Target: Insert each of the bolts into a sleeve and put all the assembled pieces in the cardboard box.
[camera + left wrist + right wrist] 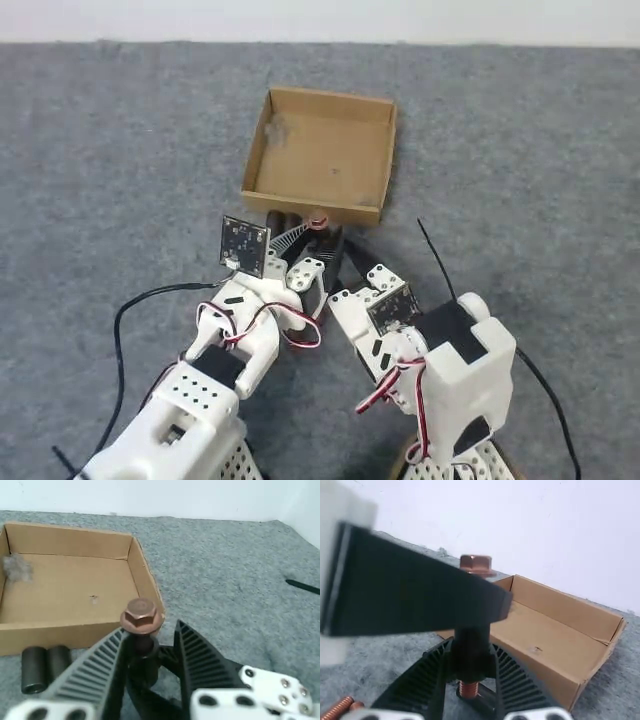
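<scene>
Two arms: they meet just in front of the near wall of the cardboard box (70, 541), over the grey worktop (520, 150).
Right gripper (470, 647): its ribbed jaws are clamped on a dark sleeve (469, 662), which is held upright.
Bolt (141, 615): it stands upright in that sleeve with its copper hex head on top, clear above the sleeve. The threaded tip pokes out below in the right wrist view.
Left gripper (151, 630): its jaws are narrowly parted around the bolt, just under the head. One jaw lies against the shank, and a slim gap shows at the other.
Spare sleeves (35, 670): two lie side by side and touching on the worktop, against the outside of the box's near wall.
Loose bolts (337, 709): copper shanks lie on the worktop near the right arm.
Box contents: a tuft of grey fluff (17, 567) sits in one corner.
Black cable (302, 586): it lies on the worktop, well apart from the box.
</scene>
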